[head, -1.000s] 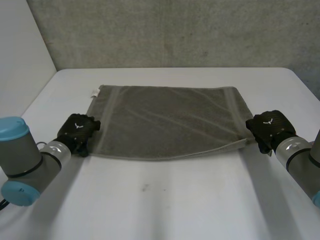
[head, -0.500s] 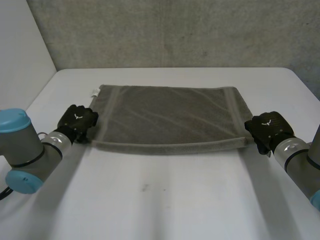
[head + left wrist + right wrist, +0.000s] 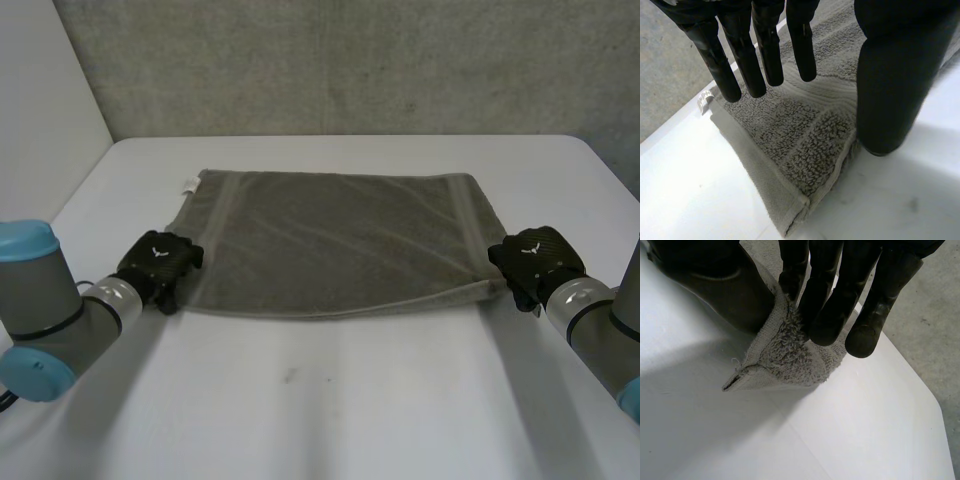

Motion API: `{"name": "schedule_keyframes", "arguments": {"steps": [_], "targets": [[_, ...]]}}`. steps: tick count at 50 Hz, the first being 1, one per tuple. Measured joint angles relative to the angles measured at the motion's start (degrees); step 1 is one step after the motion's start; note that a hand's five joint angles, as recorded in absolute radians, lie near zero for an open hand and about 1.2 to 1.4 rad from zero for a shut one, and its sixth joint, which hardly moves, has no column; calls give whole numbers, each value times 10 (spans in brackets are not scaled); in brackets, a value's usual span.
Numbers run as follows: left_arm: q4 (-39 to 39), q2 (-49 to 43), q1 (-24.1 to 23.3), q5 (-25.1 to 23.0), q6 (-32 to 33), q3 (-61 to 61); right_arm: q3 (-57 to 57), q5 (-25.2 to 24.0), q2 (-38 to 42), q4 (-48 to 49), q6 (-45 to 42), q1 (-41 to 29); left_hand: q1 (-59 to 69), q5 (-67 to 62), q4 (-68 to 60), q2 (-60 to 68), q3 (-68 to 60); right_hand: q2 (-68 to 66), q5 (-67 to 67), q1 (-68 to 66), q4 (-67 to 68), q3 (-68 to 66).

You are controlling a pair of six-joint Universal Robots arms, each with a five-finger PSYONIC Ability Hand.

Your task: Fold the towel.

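Observation:
A grey towel point(image 3: 330, 240), still unfolded, lies flat across the white table point(image 3: 330, 400). My left hand point(image 3: 158, 265) is at its near left corner. In the left wrist view the fingers point(image 3: 747, 55) hang straight above the towel point(image 3: 805, 130), and the thumb point(image 3: 895, 90) stands apart at the near edge. The corner lies loose on the table, so this hand is open. My right hand point(image 3: 533, 260) is at the near right corner. There its fingers point(image 3: 835, 295) and thumb pinch the towel corner point(image 3: 785, 360), held just above the table.
A small white tag point(image 3: 188, 184) sticks out at the towel's far left corner, also seen beyond my left fingertips point(image 3: 704, 99). A grey wall point(image 3: 340, 60) rises behind the table. Bare table stretches in front of the towel.
Half a second ago the towel's near edge was lifted and pulled straight; now it has sunk back onto the table. My left hand has moved back toward me and lower. My right hand has barely moved.

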State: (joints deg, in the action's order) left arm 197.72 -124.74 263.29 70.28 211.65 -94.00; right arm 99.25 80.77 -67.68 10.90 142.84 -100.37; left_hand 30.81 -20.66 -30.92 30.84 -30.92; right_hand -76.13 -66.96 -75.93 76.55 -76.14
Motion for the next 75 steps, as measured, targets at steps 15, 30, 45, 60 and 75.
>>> {"name": "schedule_keyframes", "arguments": {"steps": [15, 30, 45, 60, 75], "targets": [[-28, 25, 4, 0, -1, -15, 1, 0, -1, 0, -1, 0, -20, 19, 22, -22, 22, 0, 0, 0, 0, 0], [-18, -25, 4, 1, 0, 33, 2, -1, 0, 0, -1, 0, 55, -20, -53, 54, -53, 0, 0, 0, 0, 0], [-19, -46, 0, 5, -7, 100, 0, -1, 5, 0, -3, -1, 90, -90, -89, 91, -89, 0, 0, 0, 0, 0], [-44, -57, -5, 2, -4, 88, -4, 1, 9, 0, -3, 0, 138, -138, -137, 138, -137, 0, 0, 0, 0, 0], [-57, -32, -5, 5, -7, 64, -2, 1, 9, 2, -3, -1, 340, -349, -354, 355, -353, 0, 0, 0, 0, 0]]}}
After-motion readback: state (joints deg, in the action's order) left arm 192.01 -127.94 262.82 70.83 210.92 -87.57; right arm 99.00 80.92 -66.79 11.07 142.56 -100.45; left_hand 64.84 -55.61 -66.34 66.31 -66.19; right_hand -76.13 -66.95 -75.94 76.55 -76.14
